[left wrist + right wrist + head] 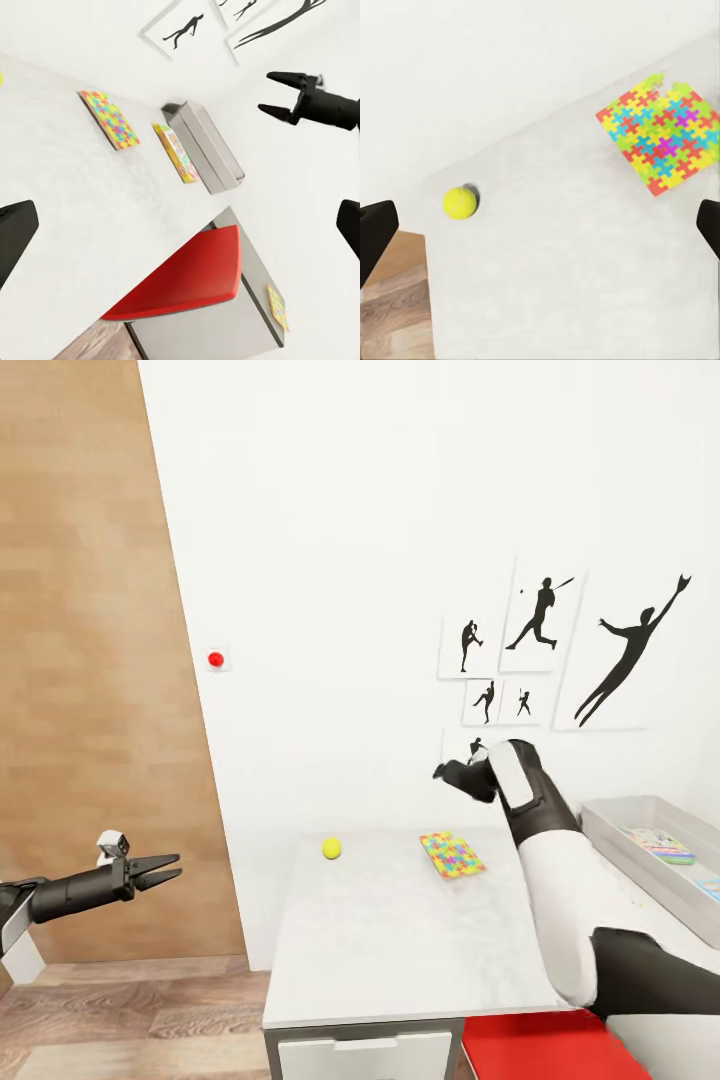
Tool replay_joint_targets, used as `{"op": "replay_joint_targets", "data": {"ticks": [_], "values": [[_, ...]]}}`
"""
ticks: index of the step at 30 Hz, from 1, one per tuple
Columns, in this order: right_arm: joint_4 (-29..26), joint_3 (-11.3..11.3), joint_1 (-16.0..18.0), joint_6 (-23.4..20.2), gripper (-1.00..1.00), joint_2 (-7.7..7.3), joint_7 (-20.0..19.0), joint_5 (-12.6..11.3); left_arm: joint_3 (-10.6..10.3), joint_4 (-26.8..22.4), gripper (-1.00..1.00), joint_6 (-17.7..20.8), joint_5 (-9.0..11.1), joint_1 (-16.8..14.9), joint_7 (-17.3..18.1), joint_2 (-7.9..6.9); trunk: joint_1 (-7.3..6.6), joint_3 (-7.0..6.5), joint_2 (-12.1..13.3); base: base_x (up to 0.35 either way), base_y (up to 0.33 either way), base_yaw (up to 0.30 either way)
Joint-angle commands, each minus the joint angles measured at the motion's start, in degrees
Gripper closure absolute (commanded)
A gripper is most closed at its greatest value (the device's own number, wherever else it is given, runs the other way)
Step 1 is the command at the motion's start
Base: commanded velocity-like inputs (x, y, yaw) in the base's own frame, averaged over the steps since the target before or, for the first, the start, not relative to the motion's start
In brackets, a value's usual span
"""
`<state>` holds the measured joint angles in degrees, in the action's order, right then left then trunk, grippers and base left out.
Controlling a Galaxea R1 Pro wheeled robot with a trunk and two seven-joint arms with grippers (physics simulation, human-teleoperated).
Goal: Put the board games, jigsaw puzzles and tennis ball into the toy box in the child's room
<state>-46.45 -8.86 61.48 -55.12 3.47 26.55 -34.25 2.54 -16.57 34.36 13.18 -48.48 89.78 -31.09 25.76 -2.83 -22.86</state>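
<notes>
The ball (332, 848) sits near the table's (400, 950) far edge, well apart from the puzzle (453, 855) lying flat to its right; the toy box (640, 860) stands at the table's right side with something colourful already in it. The right gripper (448, 770) hangs above the table between ball and puzzle, fingers apart and empty; the left gripper (165, 868) hovers off the table's left, fingers wide apart, holding nothing. The step in hand looks like picking the next toy; that calls for lowering the right gripper onto ball or puzzle, then closing.
</notes>
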Motion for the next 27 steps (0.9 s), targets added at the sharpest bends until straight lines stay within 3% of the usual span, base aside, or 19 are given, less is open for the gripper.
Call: {"op": "replay_joint_targets", "data": {"ticks": [1, 6, 8, 20, 27], "values": [[6.5, -0.1, 3.0, 2.7, -1.0, -0.15, 1.1, -0.5, 0.1, 0.0, -1.0, 0.5, -0.1, 0.0, 0.2, 0.02, 0.02, 0.03, -0.1, 0.0, 0.0, 0.0], [27.6, 0.0, 11.2, 11.0, -1.0, -1.53, 2.2, -0.2, 0.1, 0.0, -1.0, 0.0, -0.2, 0.0, 0.2, -0.02, 0.02, 0.03, -0.1, 0.0, 0.005, 0.0], [30.3, 0.5, 12.2, 11.9, -1.0, -2.14, 2.1, -0.2, 0.1, 0.0, -1.0, 0.0, -0.2, 0.0, 0.2, -0.05, 0.02, 0.03, -0.1, 0.0, 0.092, 0.0], [32.4, 4.7, 13.0, 13.3, -1.0, -3.36, 1.9, -0.2, 0.1, 0.0, -1.0, 0.0, -0.2, 0.0, 0.2, -0.11, 0.02, 0.03, -0.1, 0.067, 0.239, 0.0], [32.5, 5.6, 12.9, 13.8, -1.0, -3.89, 2.0, -0.2, 0.1, 0.0, -1.0, -0.1, -0.2, 0.0, 0.2, -0.11, 0.02, 0.04, -0.1, 0.148, 0.055, 0.0]]}}
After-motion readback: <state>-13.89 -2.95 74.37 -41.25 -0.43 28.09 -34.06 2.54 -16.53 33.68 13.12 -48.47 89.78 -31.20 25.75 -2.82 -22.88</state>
